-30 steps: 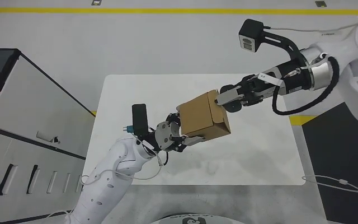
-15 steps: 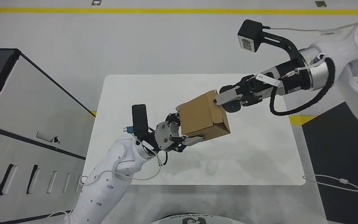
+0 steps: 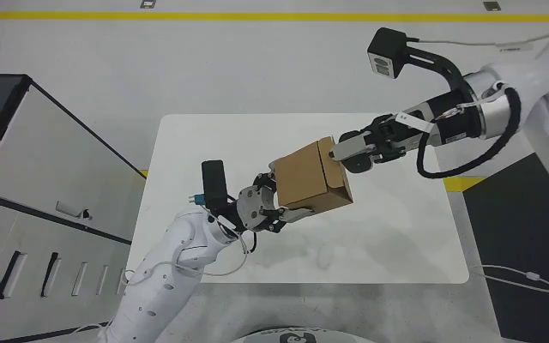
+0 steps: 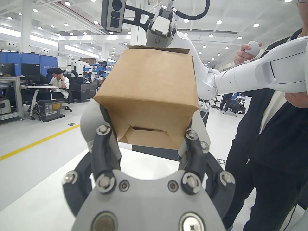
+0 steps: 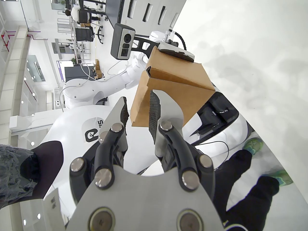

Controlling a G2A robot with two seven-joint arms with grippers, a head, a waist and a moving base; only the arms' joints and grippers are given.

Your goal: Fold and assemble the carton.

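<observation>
Near the middle of the top view, the carton (image 3: 313, 178) sits over the white table (image 3: 206, 146). It is a brown cardboard box lying slantwise, with one end toward the lower left of the frame and the other toward the upper right. Its top face is plain, with a flap seam running across it close to the upper-right end. In the left wrist view the nearer end shows folded flaps with a narrow slot between them. In the right wrist view the opposite end shows a flap standing slightly ajar, leaving a thin dark gap along its edge.

At the lower-left end, the left gripper (image 3: 281, 199) is clamped on the carton. Its fingers (image 4: 90, 121) press against two opposite sides of that end. At the upper-right end, the right gripper (image 3: 336, 155) meets the flap edge, but I cannot tell whether it grips the cardboard or only touches it.

Beyond the table, a dark-topped cabinet (image 3: 34, 163) stands at the left edge of the frame. A yellow floor line (image 3: 257, 15) crosses the top.
</observation>
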